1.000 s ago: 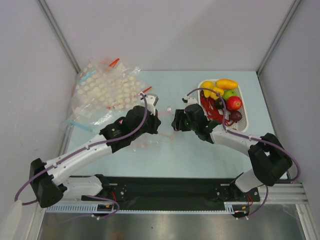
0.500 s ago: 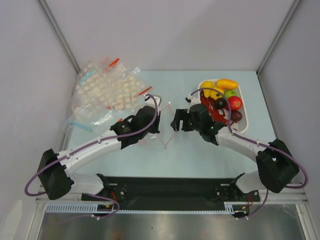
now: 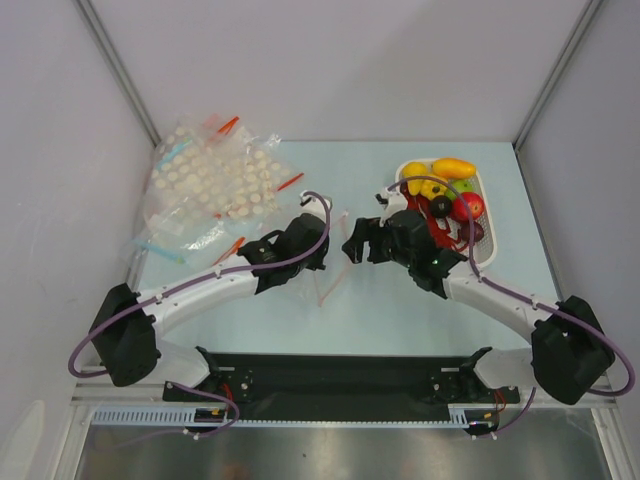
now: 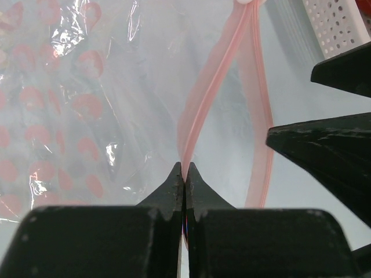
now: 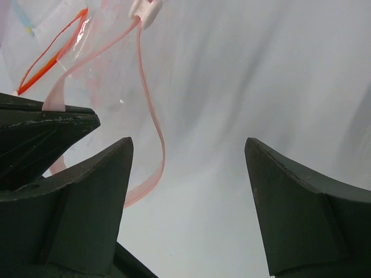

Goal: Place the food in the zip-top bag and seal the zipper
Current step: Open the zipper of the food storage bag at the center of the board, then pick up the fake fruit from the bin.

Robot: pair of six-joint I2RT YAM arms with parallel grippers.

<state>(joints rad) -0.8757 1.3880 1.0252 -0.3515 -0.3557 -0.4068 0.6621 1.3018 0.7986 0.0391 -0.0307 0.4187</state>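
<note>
The clear zip-top bag [image 3: 322,285] printed with pink shapes lies between my grippers. Its pinkish-red zipper [image 3: 338,255] stands open in two strips, seen in the left wrist view [image 4: 204,98] and the right wrist view [image 5: 155,130]. A white slider [image 5: 145,11] sits at the strip's far end. My left gripper [image 3: 322,258] is shut on one strip, its jaws closed on it [image 4: 184,174]. My right gripper [image 3: 353,247] is open and empty [image 5: 188,153] just right of the bag mouth. The food sits in a white basket [image 3: 490,190]: yellow pepper [image 3: 418,175], mango [image 3: 453,167], green apple [image 3: 460,187], red apple [image 3: 468,206], dark fruit [image 3: 440,205], red lobster [image 3: 430,228].
A heap of clear bags printed with white dots [image 3: 210,185] lies at the back left, with red and blue zipper strips; it also shows in the left wrist view [image 4: 40,110]. The basket's corner [image 4: 336,23] is close behind the right gripper. Grey walls stand on three sides.
Both grippers have stayed near the table's middle. My left gripper has moved down with the strip in it, and the bag's pink strips now show lifted between the grippers.
</note>
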